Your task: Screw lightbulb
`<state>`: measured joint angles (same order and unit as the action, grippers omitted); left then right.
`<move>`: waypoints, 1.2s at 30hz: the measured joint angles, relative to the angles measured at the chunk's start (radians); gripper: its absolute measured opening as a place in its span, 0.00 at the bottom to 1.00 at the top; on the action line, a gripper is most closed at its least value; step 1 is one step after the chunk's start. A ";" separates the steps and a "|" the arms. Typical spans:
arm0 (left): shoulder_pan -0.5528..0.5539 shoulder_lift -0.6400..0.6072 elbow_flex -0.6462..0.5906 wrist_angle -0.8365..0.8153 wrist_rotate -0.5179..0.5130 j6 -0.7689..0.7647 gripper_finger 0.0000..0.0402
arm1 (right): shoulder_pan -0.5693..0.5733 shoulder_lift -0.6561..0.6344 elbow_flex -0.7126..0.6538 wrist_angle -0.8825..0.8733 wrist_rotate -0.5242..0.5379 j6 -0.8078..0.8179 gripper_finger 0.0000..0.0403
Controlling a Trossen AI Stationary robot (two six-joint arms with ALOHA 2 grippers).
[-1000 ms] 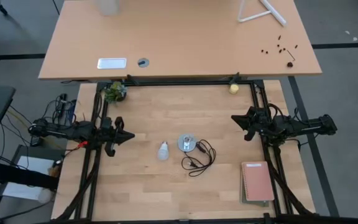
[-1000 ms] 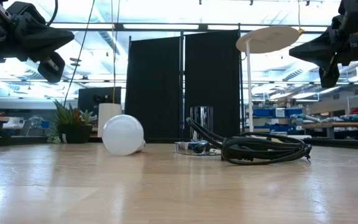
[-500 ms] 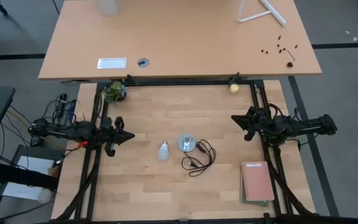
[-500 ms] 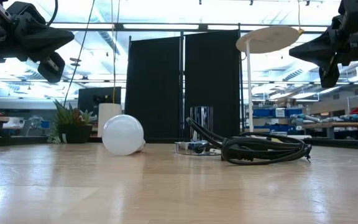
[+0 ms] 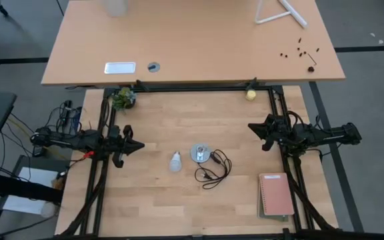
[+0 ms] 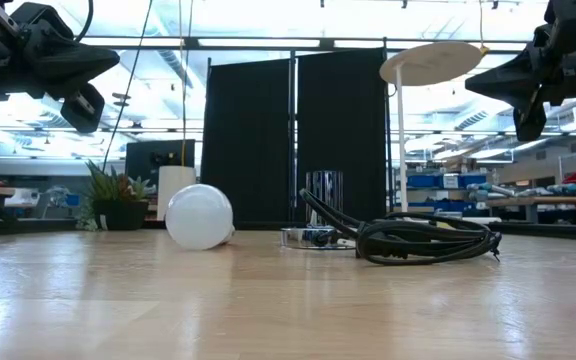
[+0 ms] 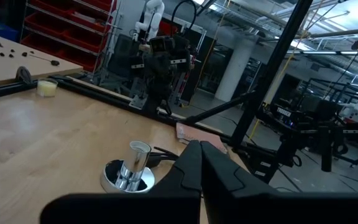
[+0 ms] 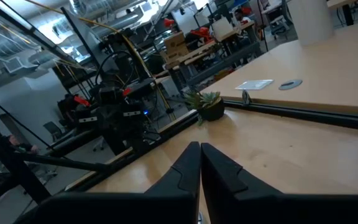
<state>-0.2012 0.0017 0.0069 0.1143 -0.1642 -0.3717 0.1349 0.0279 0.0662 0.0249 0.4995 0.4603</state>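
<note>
**Wooden surface set, bulb not yet picked up**

Wood surface (image 5: 159, 200) below, we hold our left gripper (image 5: 137, 145) and right gripper (image 5: 253, 127) pinched closed, empty. We should spread the left one, then approach the lightbulb (image 5: 175, 161) lying beside the socket (image 5: 200, 153).

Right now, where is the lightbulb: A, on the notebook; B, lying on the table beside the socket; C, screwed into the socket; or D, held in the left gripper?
B: the lightbulb lies on its side on the table, just left of the socket, with no gripper touching it.
</note>
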 joint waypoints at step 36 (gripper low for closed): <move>0.000 0.000 0.000 0.123 -0.037 0.133 0.01 | -0.002 0.000 0.000 0.011 0.015 0.000 0.05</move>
<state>-0.2010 0.0017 0.0067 0.2372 -0.2012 -0.2384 0.1333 0.0280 0.0661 0.0354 0.5149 0.4603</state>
